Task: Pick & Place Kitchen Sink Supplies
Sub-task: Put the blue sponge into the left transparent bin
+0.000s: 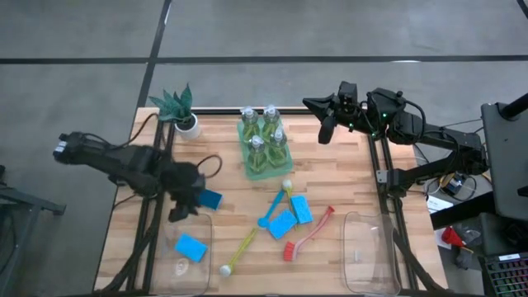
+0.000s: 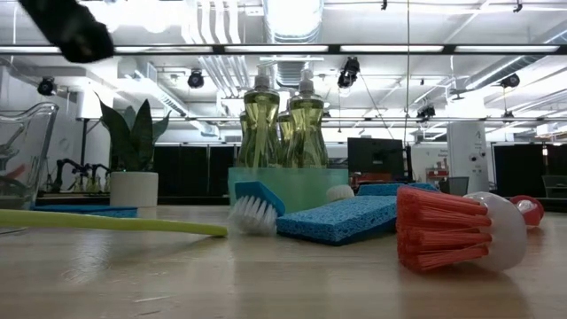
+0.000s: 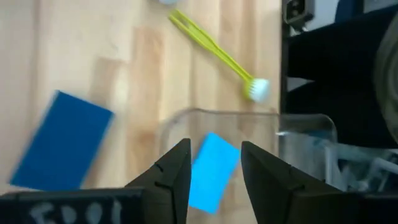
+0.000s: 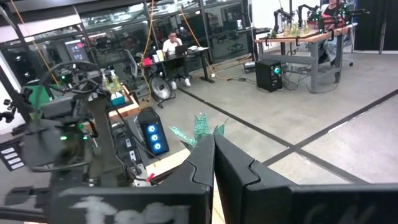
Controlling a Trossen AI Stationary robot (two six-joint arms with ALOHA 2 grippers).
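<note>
My left gripper [image 1: 183, 208] [image 3: 214, 167] hangs open over the far end of the left clear bin [image 1: 175, 266]. A light blue sponge [image 1: 190, 247] [image 3: 212, 173] lies flat on the bin's floor, below the gap between the fingers. A darker blue sponge [image 1: 211, 198] [image 3: 62, 144] lies on the table beside the gripper. Four bottles [image 1: 264, 136] [image 2: 283, 115] stand in the green tray [image 1: 250, 169]. The blue brush [image 1: 276, 206], yellow brush [image 1: 243, 247], red brush [image 1: 309, 235] and two more sponges [image 1: 293, 216] lie mid-table. My right gripper [image 1: 326, 125] [image 4: 214, 163] is shut, raised above the far right edge.
A white-potted plant [image 1: 181, 111] [image 2: 133, 168] stands at the far left corner. A second clear bin [image 1: 367, 252] sits at the near right. Bare wood shows between the tray and the right bin, and along the near edge between the two bins.
</note>
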